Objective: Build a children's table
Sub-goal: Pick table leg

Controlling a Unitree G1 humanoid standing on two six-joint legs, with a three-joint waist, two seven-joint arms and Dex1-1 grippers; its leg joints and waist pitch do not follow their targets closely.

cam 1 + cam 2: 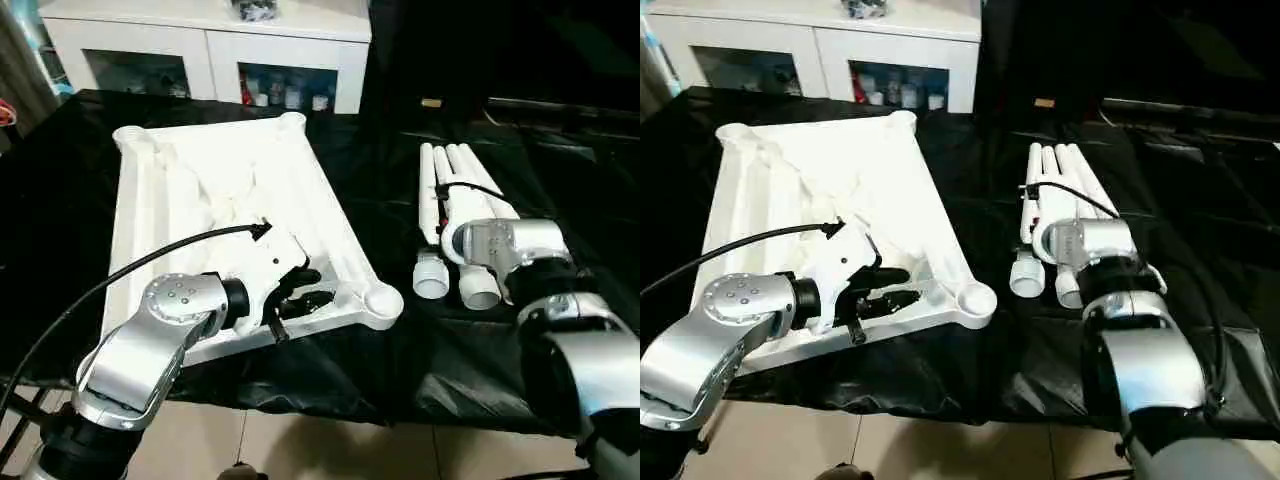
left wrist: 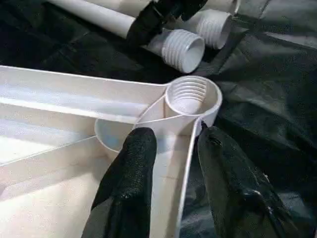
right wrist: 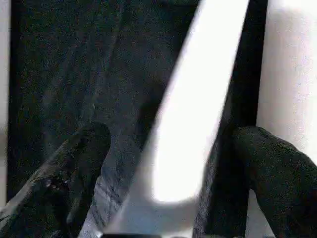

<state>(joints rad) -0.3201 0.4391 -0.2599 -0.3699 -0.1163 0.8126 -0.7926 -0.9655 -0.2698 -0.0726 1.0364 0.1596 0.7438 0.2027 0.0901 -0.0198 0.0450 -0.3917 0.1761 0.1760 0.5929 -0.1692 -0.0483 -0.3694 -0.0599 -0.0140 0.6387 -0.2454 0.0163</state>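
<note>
Assembly has barely begun, by the look of it. The tabletop (image 1: 235, 215) lies upside down on the black-sheeted table (image 1: 400, 360), ribbed underside up, and every corner socket in view is empty, including the threaded one (image 2: 192, 95) nearest the legs. The four legs (image 1: 455, 215) lie bundled side by side just to the robot's right of the tabletop, apart from it, threaded ends toward the robot (none screwed in yet). All four still have to be lifted, stood in the sockets and twisted home, after which the table presumably gets turned upright.

The left gripper (image 2: 173, 163) sits at the tabletop's near edge beside that near-right socket, partly closed, one finger (image 2: 131, 173) inside the rim wall and the other outside it, so it seems to be pinching the rim to steady the top.

The right gripper (image 3: 168, 163) is over the leg bundle, jaws spread wide, one white leg (image 3: 190, 124) running up between the fingers without being clamped. It has hold of nothing; closing on that leg looks like the next move.
</note>
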